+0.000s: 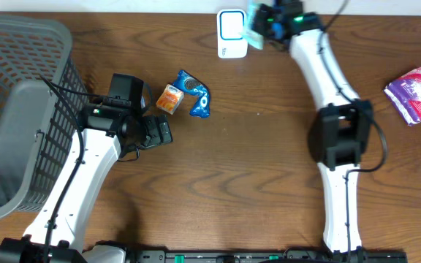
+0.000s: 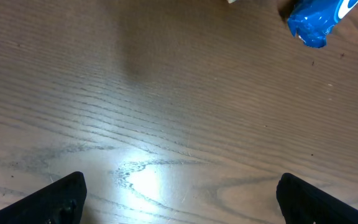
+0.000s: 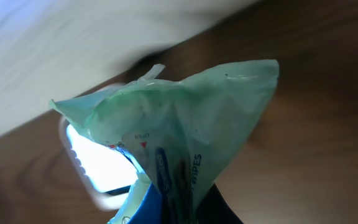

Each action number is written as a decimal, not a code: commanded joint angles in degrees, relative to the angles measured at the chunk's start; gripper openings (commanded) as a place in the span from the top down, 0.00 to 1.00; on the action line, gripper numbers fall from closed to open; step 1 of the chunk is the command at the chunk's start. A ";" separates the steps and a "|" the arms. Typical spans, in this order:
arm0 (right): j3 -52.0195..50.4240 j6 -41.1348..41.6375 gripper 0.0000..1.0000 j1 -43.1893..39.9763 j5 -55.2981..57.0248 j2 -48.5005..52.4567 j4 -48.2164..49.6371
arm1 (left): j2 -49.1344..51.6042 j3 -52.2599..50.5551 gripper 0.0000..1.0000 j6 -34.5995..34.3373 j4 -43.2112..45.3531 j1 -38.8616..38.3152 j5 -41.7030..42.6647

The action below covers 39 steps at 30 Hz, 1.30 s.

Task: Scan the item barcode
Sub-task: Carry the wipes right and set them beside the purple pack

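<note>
Pale green soft wipes pack (image 3: 191, 118), crumpled, printed "WIPES", raised off the desk (image 1: 269, 146) and tilted; just beside it the white scanner (image 1: 232, 33), window glowing pale blue, at the far edge.

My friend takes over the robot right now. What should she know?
Left pincer: open, empty, above the table near the blue packet.
Right pincer: shut on the green wipes pack, holding it at the white scanner by the far edge.
Elsewhere: orange packet beside the blue one, purple pack at the right, grey basket at the left.
Done: wipes lifted to the scanner.
Left: whether it has scanned cannot be told; the other packets probably wait.
</note>
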 commanded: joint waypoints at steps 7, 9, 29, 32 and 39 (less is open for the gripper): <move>-0.33 -17.33 0.99 -16.57 19.17 -6.08 -24.74 | 0.13 -0.39 0.02 0.31 -0.22 0.09 -0.33; -2.05 -18.56 0.99 -18.86 22.60 -6.03 -25.53 | 0.13 -0.39 0.02 0.31 -0.22 0.09 -0.33; -10.69 -20.15 0.20 -27.85 18.60 -13.88 -22.93 | 0.13 -0.39 0.02 0.33 -0.22 0.09 -0.33; -10.67 -20.17 0.16 -25.35 4.83 -18.23 -21.97 | 0.13 -0.39 0.02 0.31 -0.22 0.09 -0.33; -13.88 -20.17 0.19 -15.54 -23.26 -19.28 -22.99 | 0.13 -0.39 0.02 0.31 -0.22 0.09 -0.33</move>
